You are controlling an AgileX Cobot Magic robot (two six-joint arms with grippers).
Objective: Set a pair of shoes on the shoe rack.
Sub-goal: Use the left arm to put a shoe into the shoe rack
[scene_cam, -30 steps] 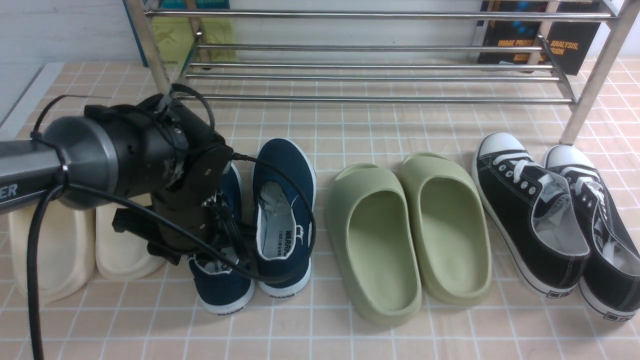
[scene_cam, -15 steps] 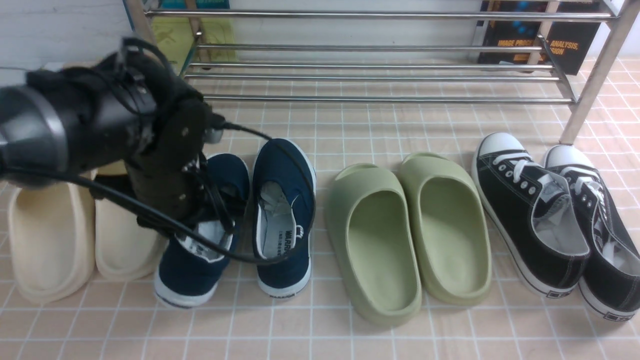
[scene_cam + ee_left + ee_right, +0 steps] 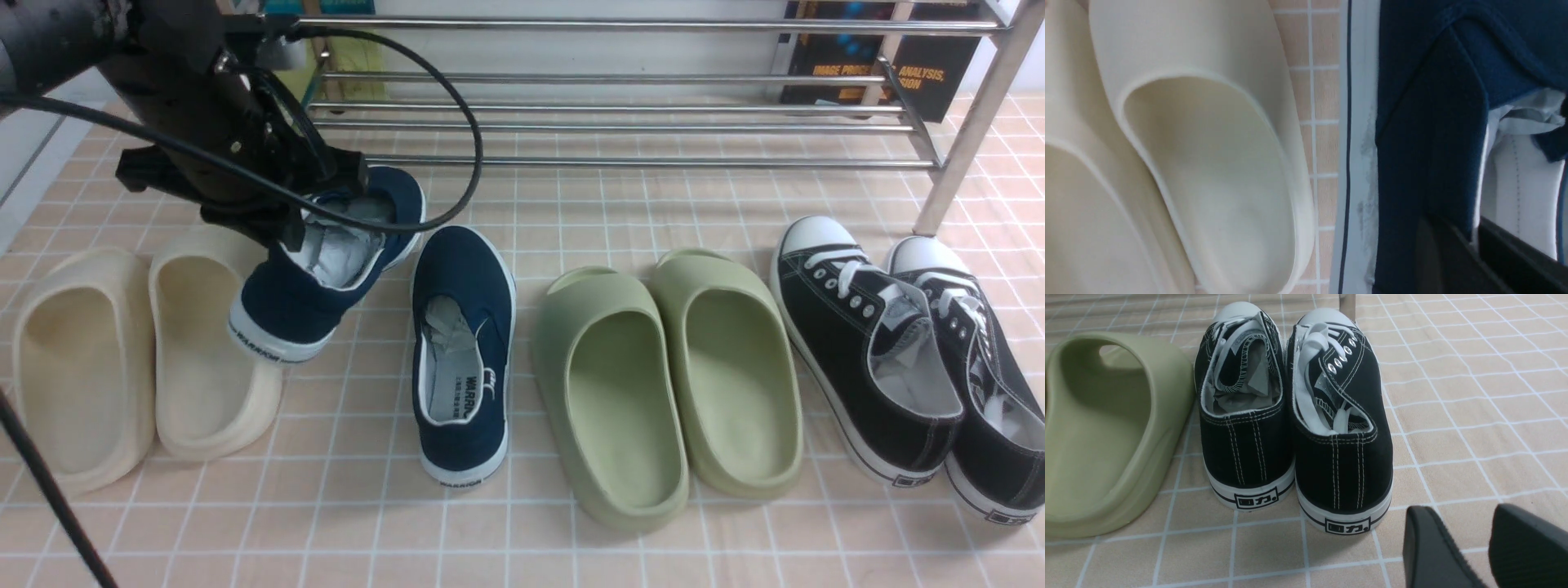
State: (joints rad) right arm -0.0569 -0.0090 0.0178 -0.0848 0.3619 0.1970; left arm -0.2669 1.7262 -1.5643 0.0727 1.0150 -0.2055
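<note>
One navy-blue slip-on shoe (image 3: pixel 286 306) hangs tilted in the air, heel down, to the right of the cream slides. My left gripper (image 3: pixel 300 229) is shut on the side of its collar. In the left wrist view the black fingers (image 3: pixel 1453 261) pinch the navy wall of that shoe (image 3: pixel 1425 122), one inside and one outside. The other navy shoe (image 3: pixel 463 359) lies flat on the tiled floor, toe toward the shoe rack (image 3: pixel 620 126), which stands at the back with bare silver rods. My right gripper (image 3: pixel 1459 516) is open over bare tiles, in front of the black sneakers.
Two cream slides (image 3: pixel 122 359) lie at the left, beside the lifted shoe. Two green slides (image 3: pixel 669 376) sit in the middle and a pair of black lace-up sneakers (image 3: pixel 890 351) at the right, near the rack's right leg (image 3: pixel 963 139). Books (image 3: pixel 873 65) stand behind the rack.
My left gripper closed on the left navy shoe and lifted it off the floor, up and back toward the rack. The other shoes have not moved.
</note>
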